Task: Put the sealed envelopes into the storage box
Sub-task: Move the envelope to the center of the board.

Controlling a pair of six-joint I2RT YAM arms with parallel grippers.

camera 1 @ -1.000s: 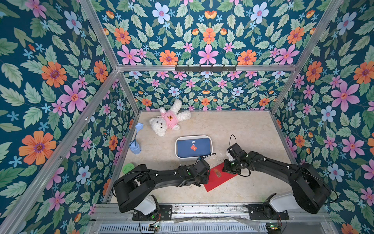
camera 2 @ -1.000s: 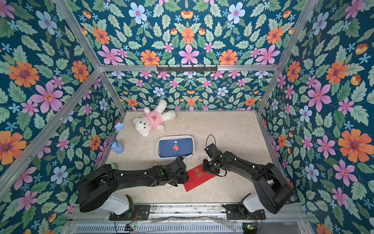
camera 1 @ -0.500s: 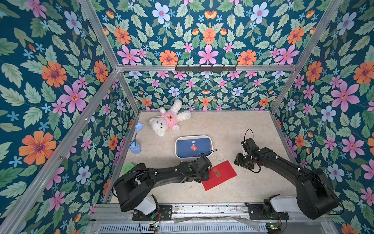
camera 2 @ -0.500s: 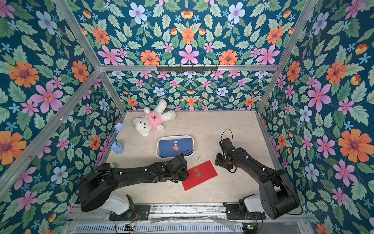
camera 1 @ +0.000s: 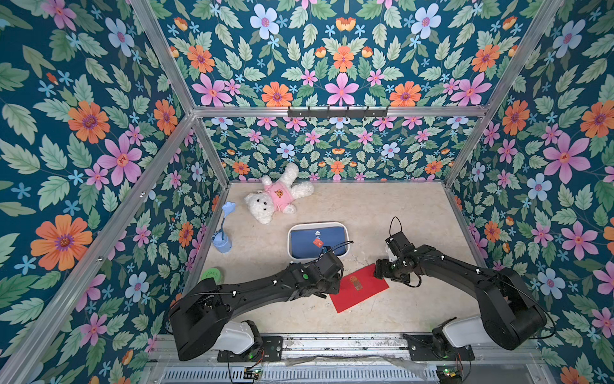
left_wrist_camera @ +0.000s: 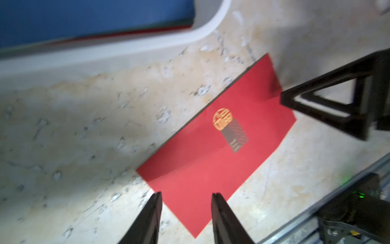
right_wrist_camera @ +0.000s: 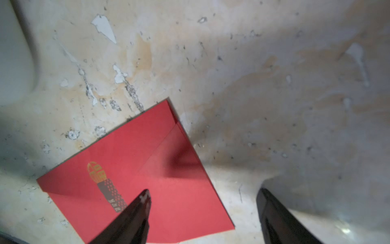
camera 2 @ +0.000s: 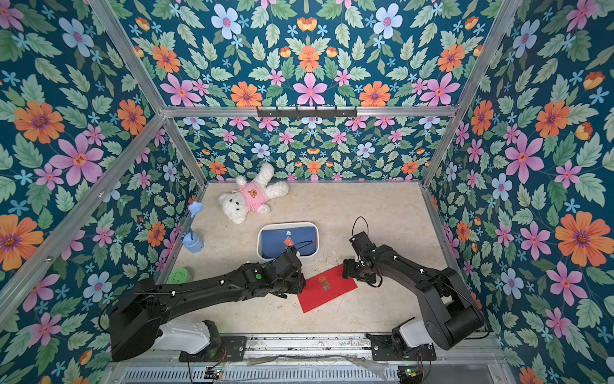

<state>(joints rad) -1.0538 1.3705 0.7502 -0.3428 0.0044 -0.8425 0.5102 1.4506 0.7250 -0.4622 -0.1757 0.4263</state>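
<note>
A red envelope (camera 1: 360, 288) (camera 2: 327, 288) with a gold seal lies flat and askew on the table, in front of the white storage box (camera 1: 345, 232) (camera 2: 260, 246). A navy envelope (camera 1: 307, 244) (left_wrist_camera: 84, 17) lies on top inside the box, with a red edge under it. My left gripper (camera 1: 335, 288) (left_wrist_camera: 186, 194) is open over the red envelope's left corner (left_wrist_camera: 190, 169). At its right end my right gripper (camera 1: 378, 270) (right_wrist_camera: 203, 191) is open wide, one finger (right_wrist_camera: 141, 202) above the paper and one over bare table. Neither holds anything.
A white teddy bear (camera 1: 274, 199) in pink lies at the back left. A small blue cup with a flower (camera 1: 222, 242) stands by the left wall, and a green round object (camera 1: 212, 275) sits nearer the front. Flowered walls close three sides.
My right gripper opened wide, swung away to the right, then came back to the envelope's right end. The left gripper opened a little. The red envelope has barely moved.
</note>
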